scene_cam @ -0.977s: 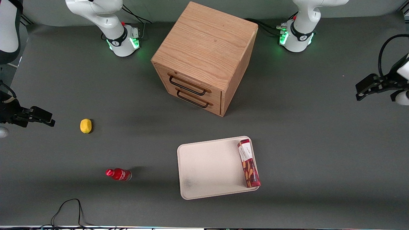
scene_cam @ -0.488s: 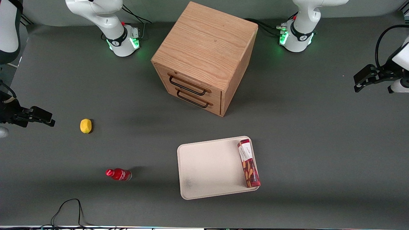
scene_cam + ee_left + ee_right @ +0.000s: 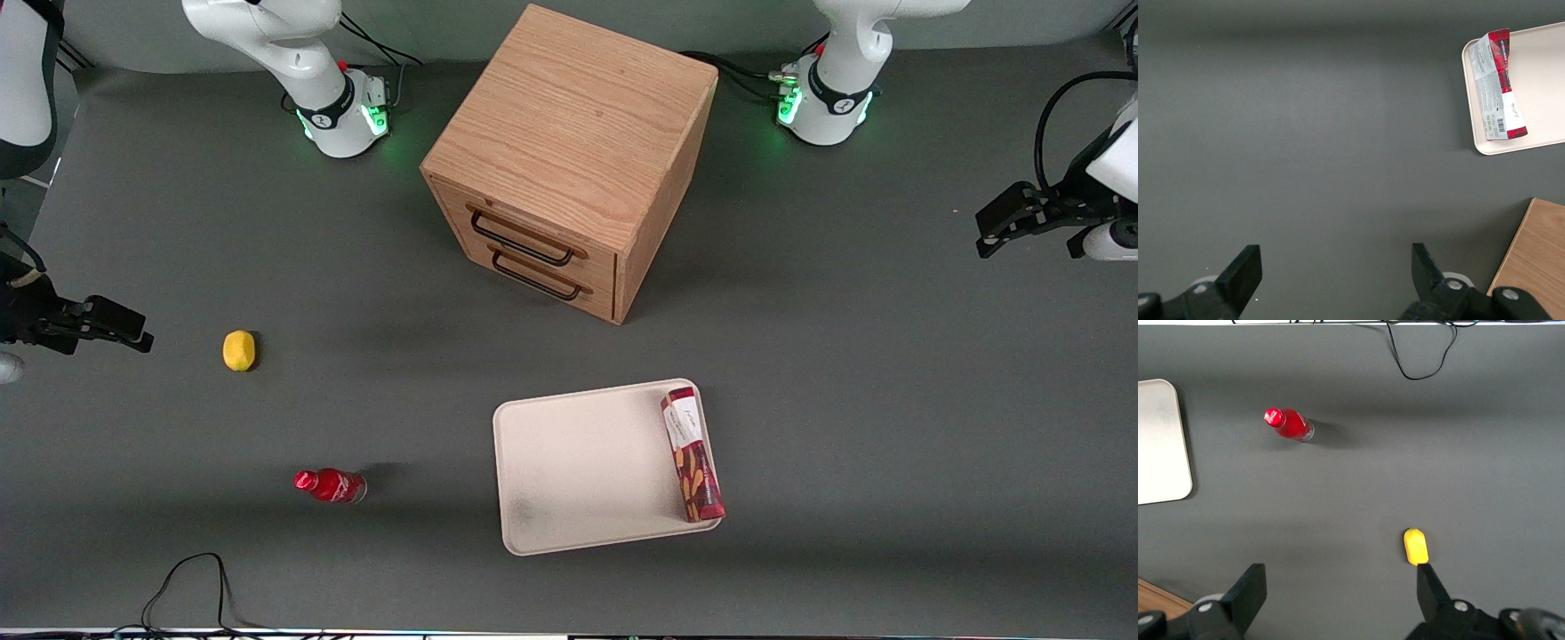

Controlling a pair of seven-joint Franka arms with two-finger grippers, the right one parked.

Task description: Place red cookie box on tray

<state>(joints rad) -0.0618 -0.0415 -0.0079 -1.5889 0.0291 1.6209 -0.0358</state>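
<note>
Red cookie box lay flat in tray along its edge toward the working arm's end, end effector high over bare bench, fingers apart, holding nothing.

A dark grey matte tabletop fills nearly the whole scene, evenly lit from above, with soft, blurred shadows lying in broad bands across it. A wooden drawer cabinet of light oak grain stands near the middle of the tabletop's edge farthest from the front camera, turned at an angle. Its front carries two drawers, one above the other, each with a black wire handle. A thin black cable loops on the tabletop at the nearest edge, toward the parked arm's end. A paler grey strip runs along the farthest edge.
</note>
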